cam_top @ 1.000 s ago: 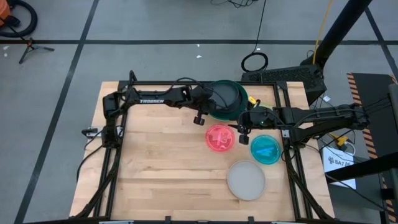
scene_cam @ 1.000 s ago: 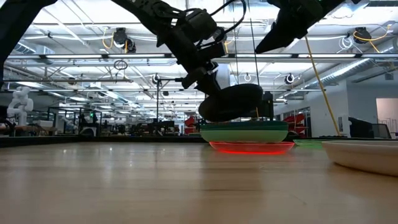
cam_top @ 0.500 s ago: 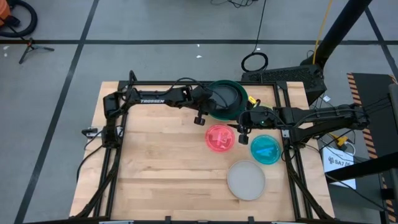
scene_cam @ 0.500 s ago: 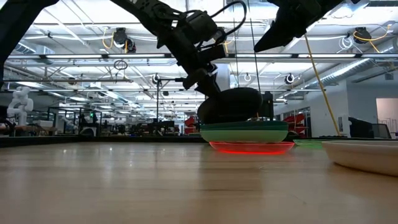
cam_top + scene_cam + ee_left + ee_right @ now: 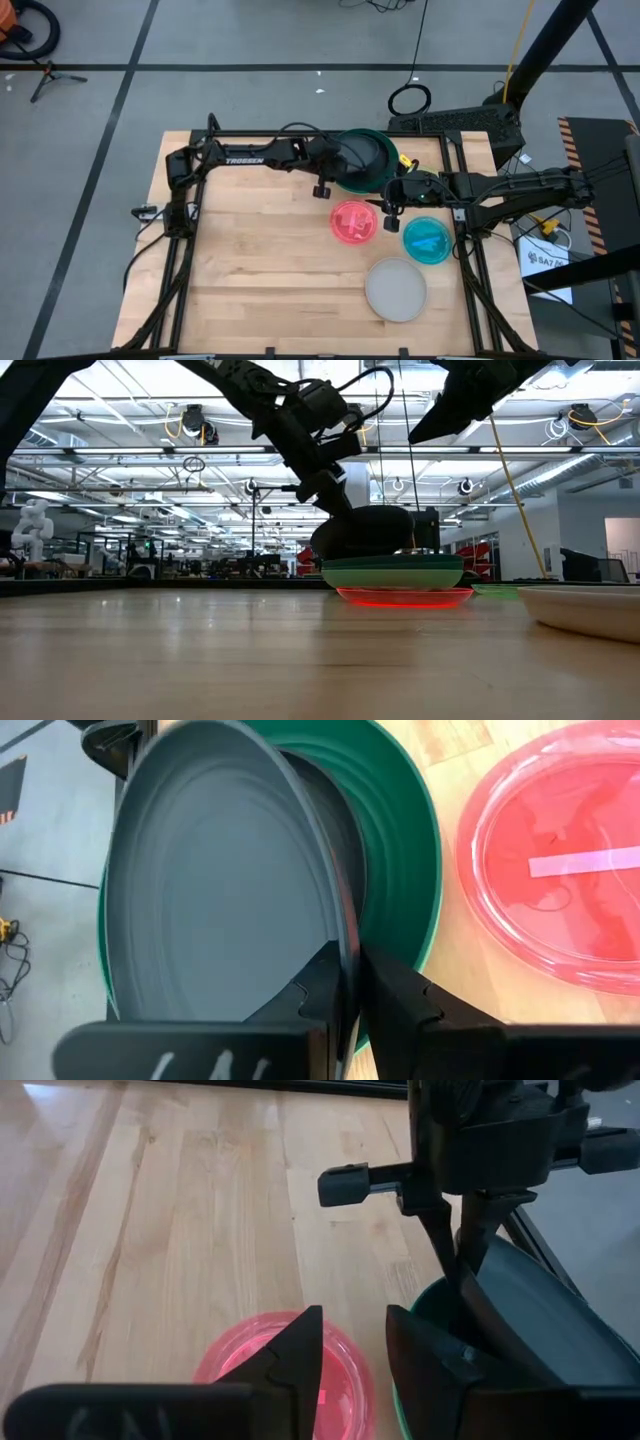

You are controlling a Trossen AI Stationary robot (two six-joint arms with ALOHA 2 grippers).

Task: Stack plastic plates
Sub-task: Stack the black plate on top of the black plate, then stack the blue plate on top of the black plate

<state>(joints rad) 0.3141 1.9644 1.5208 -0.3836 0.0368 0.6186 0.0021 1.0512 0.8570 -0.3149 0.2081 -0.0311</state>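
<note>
My left gripper (image 5: 338, 170) is shut on a dark grey plate (image 5: 215, 890), which it holds tilted over the dark green plate (image 5: 384, 150) near the table's far edge. In the low view the green plate (image 5: 392, 566) shows a lighter green band under it. My right gripper (image 5: 352, 1348) is open and hovers above the far rim of the pink plate (image 5: 354, 221), touching nothing. The blue plate (image 5: 428, 240) and the frosted white plate (image 5: 396, 289) lie flat on the table to the right. A yellow-green plate (image 5: 428, 186) lies partly hidden under the right arm. My left gripper pinches the grey plate's rim (image 5: 340, 935) between its two fingers, one finger (image 5: 318, 985) on the plate's upper face and the other finger (image 5: 395, 995) beneath. The fingers slant down from the table's left. The plate is tilted, held rim high, and its low side (image 5: 385, 552) meets the green plate.
The table's left half and near strip are bare wood (image 5: 260, 270). A black frame rail (image 5: 300, 135) runs along the far edge. The right arm (image 5: 500, 185) reaches in from the right, close beside the green plate and above the yellow-green one.
My left gripper has hardly moved. The grey plate has sunk, from tilted above the green plate to lying lower against it. My right gripper has kept still.
</note>
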